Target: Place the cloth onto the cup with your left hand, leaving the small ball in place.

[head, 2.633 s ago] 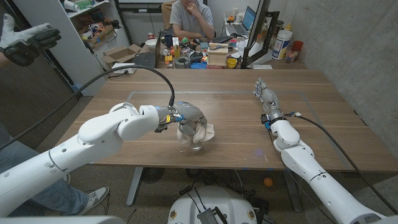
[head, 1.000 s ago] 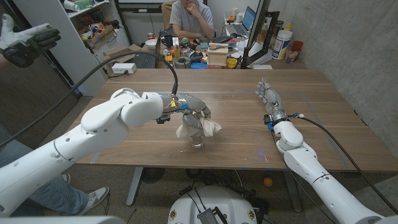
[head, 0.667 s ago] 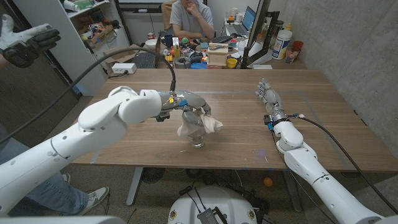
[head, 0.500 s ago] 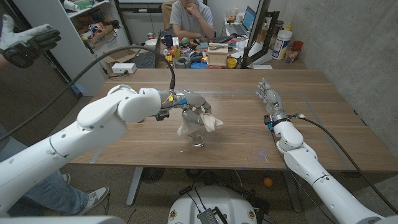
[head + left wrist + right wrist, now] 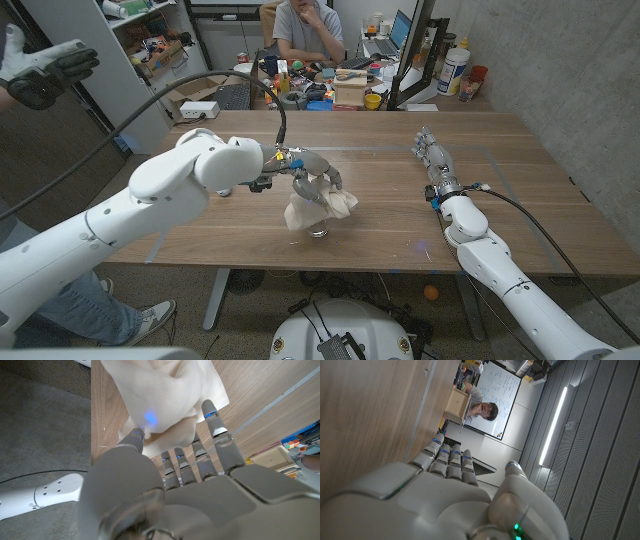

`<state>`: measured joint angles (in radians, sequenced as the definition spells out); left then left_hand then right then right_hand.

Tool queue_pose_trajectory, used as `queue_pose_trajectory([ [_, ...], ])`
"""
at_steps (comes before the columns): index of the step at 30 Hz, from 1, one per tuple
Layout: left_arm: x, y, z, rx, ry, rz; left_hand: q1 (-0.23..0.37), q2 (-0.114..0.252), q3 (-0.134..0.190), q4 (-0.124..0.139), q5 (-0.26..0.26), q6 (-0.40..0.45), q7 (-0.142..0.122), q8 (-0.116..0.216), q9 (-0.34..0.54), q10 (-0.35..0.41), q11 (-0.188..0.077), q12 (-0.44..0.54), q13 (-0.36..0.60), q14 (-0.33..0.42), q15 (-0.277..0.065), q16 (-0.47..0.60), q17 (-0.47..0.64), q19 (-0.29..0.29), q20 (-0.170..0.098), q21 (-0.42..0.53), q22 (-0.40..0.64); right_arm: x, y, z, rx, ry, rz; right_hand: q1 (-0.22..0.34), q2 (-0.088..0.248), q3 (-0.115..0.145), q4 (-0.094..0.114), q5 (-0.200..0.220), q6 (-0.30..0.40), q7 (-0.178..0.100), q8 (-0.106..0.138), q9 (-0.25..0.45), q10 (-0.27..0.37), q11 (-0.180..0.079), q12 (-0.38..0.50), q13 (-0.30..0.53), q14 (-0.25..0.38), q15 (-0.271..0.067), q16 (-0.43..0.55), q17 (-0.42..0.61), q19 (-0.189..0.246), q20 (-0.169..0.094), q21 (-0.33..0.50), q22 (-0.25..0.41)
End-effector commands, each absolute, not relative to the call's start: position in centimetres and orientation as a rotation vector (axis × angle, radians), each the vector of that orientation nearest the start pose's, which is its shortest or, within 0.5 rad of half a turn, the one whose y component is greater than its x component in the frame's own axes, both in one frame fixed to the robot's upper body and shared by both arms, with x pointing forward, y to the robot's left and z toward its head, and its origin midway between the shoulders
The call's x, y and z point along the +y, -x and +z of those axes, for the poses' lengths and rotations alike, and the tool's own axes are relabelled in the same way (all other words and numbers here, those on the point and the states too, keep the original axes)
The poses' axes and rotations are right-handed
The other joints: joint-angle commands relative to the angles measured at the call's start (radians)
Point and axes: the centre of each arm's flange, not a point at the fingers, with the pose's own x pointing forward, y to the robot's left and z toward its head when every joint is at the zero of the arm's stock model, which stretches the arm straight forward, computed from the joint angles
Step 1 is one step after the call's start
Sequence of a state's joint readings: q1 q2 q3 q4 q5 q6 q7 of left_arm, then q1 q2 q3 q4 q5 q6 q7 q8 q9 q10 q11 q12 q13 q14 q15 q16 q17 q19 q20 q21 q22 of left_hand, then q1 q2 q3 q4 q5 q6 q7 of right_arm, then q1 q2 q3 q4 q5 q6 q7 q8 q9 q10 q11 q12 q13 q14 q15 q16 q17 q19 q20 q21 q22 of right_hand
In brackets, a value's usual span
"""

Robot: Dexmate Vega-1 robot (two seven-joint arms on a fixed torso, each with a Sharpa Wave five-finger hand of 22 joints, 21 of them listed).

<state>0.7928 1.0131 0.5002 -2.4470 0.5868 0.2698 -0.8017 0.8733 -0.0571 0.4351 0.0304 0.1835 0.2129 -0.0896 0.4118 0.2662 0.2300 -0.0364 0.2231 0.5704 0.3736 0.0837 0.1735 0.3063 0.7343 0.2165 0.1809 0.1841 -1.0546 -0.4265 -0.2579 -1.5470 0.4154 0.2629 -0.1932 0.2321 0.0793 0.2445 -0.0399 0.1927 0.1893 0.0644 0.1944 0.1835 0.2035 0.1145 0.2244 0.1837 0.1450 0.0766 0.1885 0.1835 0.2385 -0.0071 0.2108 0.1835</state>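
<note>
The cloth [image 5: 318, 207] sits just left of the head view's centre, draped over the cup [image 5: 318, 233], whose clear base peeks out below the folds. The left hand [image 5: 307, 170] is directly above and slightly to the upper left of it, fingers reaching down into the top of the fabric. In the left wrist view the fingertips [image 5: 209, 410] and thumb touch the cloth [image 5: 170, 395], but whether they pinch it or merely rest on it I cannot tell.

The relation that matters: the cloth hangs straight below the left hand, its long axis running roughly vertical down over the cup, with one corner flaring toward the picture's right. The cloth looks set on the cup, so the next move is probably a release and a straight lift away, without dragging the fabric sideways.

The right hand [image 5: 429, 152] is well apart at the head view's right, fingers extended together above the table [image 5: 500, 180], holding nothing. The left hand is by far the nearer. I can make out an orange ball on the floor.
</note>
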Motion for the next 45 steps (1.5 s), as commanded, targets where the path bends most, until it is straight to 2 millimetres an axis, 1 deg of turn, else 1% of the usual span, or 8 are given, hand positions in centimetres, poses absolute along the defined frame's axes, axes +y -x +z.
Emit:
queue_pose_trajectory([
  [1,14.5,-42.3,7.0,-0.585,-1.780,-0.481,-0.039,0.005,-0.004,0.019,0.003,-0.069,0.018,-0.042,-0.009,-0.052,0.006,-0.028,-0.032,-0.086,0.027,0.002,-0.022,-0.072,0.004,-0.001,0.001,-27.0,-60.3,-5.4,-0.650,-0.021,0.038,-0.001,-0.007,0.000,-0.005,0.006,0.009,-0.001,0.000,0.004,0.010,-0.003,-0.003,0.003,0.007,-0.001,0.003,0.003,0.007,0.004,-0.001,0.004],
  [7,15.6,-42.0,8.2,-0.643,-1.688,-0.462,-0.064,0.003,-0.011,0.027,0.006,-0.130,0.026,-0.078,-0.017,-0.098,0.020,-0.038,-0.058,-0.138,0.047,0.002,-0.042,-0.116,0.005,-0.001,0.000,-26.9,-60.1,-4.9,-0.659,-0.014,0.037,-0.001,-0.007,0.000,-0.005,0.006,0.009,-0.001,0.001,0.004,0.010,-0.003,-0.004,0.003,0.006,-0.001,0.002,0.003,0.007,0.006,-0.001,0.004],
  [12,16.8,-42.2,8.9,-0.693,-1.564,-0.471,-0.071,0.004,-0.013,0.031,0.006,-0.140,0.027,-0.084,-0.018,-0.098,0.017,-0.036,-0.063,-0.139,0.048,0.005,-0.045,-0.123,0.005,0.000,0.000,-26.7,-59.8,-4.5,-0.670,-0.008,0.038,-0.001,-0.007,-0.001,-0.006,0.006,0.009,-0.001,0.001,0.004,0.011,-0.003,-0.004,0.003,0.006,0.000,0.002,0.003,0.007,0.005,-0.001,0.004],
  [25,21.6,-44.4,9.0,-0.833,-1.093,-0.490,-0.124,0.016,-0.028,0.061,0.007,-0.131,0.036,-0.092,-0.024,-0.060,0.011,-0.017,-0.087,-0.072,0.027,0.034,-0.058,-0.128,0.004,0.013,0.002,-25.5,-58.4,-3.1,-0.736,0.019,0.056,-0.001,-0.006,-0.001,-0.007,0.006,0.008,-0.002,0.000,0.004,0.010,-0.002,-0.004,0.003,0.006,0.000,0.001,0.003,0.007,0.005,-0.002,0.004],
  [29,22.8,-45.4,8.5,-0.871,-0.918,-0.523,-0.157,0.026,-0.036,0.080,0.007,-0.119,0.067,-0.095,-0.028,-0.035,0.031,-0.009,-0.100,-0.059,0.024,0.037,-0.064,-0.114,0.002,0.022,0.003,-25.1,-58.0,-2.8,-0.754,0.025,0.062,-0.001,-0.006,-0.001,-0.007,0.006,0.008,-0.001,0.000,0.004,0.010,-0.002,-0.005,0.003,0.005,0.000,0.001,0.003,0.006,0.004,-0.002,0.004],
  [31,23.4,-46.0,8.1,-0.902,-0.823,-0.538,-0.185,0.040,-0.039,0.092,0.007,-0.078,0.120,-0.094,-0.037,0.003,0.050,0.001,-0.124,-0.013,0.013,0.046,-0.077,-0.064,-0.003,0.039,0.001,-24.9,-57.9,-2.7,-0.762,0.026,0.065,-0.001,-0.007,-0.001,-0.007,0.006,0.008,-0.001,0.000,0.004,0.010,-0.002,-0.005,0.003,0.006,0.000,0.001,0.003,0.006,0.004,-0.002,0.004],
  [33,23.9,-46.4,7.6,-0.938,-0.749,-0.528,-0.192,0.052,-0.035,0.093,0.007,-0.053,0.136,-0.094,-0.042,0.035,0.056,0.008,-0.137,0.016,-0.001,0.051,-0.084,-0.035,-0.006,0.046,-0.001,-24.7,-57.7,-2.6,-0.774,0.025,0.063,-0.001,-0.007,-0.001,-0.007,0.006,0.009,-0.001,0.000,0.004,0.010,-0.003,-0.005,0.003,0.006,0.000,0.001,0.003,0.007,0.004,-0.002,0.004],
  [45,25.7,-47.6,5.8,-1.051,-0.501,-0.469,-0.217,0.063,-0.035,0.101,0.006,0.015,0.143,-0.086,-0.051,0.078,0.034,0.013,-0.162,0.034,-0.013,0.047,-0.092,-0.026,-0.002,0.037,-0.004,-23.1,-56.2,-1.3,-0.847,0.070,0.078,-0.001,-0.007,-0.002,-0.008,0.006,0.018,-0.002,0.003,0.004,0.024,-0.005,-0.001,0.003,0.013,-0.004,0.003,0.003,0.012,0.002,0.000,0.004],
])
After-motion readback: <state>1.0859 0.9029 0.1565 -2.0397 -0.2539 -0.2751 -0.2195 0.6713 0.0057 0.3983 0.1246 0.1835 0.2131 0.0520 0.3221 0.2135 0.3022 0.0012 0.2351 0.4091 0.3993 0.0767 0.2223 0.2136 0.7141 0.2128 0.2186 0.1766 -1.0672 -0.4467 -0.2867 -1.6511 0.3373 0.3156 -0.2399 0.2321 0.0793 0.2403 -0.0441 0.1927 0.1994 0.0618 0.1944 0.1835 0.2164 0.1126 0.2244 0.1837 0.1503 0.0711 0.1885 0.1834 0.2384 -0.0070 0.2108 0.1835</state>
